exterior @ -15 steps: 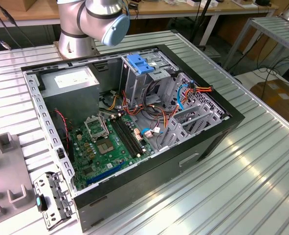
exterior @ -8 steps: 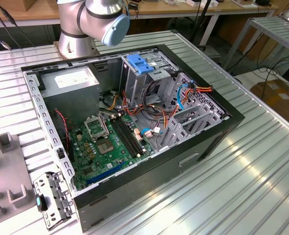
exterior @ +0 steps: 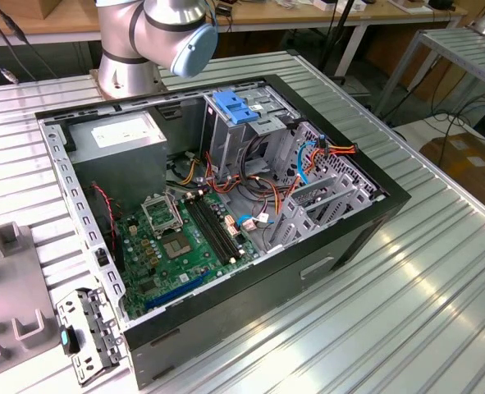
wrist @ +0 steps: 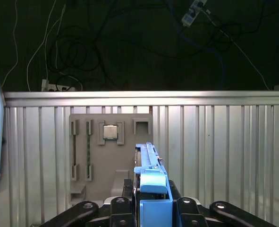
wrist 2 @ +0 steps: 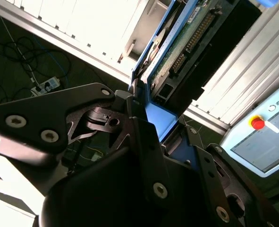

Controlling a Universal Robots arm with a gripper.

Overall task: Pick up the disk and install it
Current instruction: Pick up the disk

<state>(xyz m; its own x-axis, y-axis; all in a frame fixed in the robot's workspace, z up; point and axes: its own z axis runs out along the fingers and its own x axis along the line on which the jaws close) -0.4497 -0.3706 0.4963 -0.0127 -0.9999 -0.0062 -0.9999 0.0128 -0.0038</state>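
- The gripper is clamped on the disk. In both wrist views its fingers press a blue rail from either side.
- The disk is held on edge and clear of the table. In the second wrist view its green circuit board faces the camera.
- In the first wrist view it hangs above a grey fixture that lies near one table edge. A chip sits in one pocket of that fixture.
- In the exterior view the open case lies across the middle of the table, with the arm at the far edge behind it.
- I judge the step in hand to be carrying the held disk, with the install not yet done.
- The grip is on plastic rails, so steady, unhurried motion would guard against the disk slipping or twisting in the fingers.
- Keeping the rails square to the cage should help, since a tilted disk would likely jam.
- The loose cables beside the cage are the main snag risk, and the clip on top is another thing to clear.
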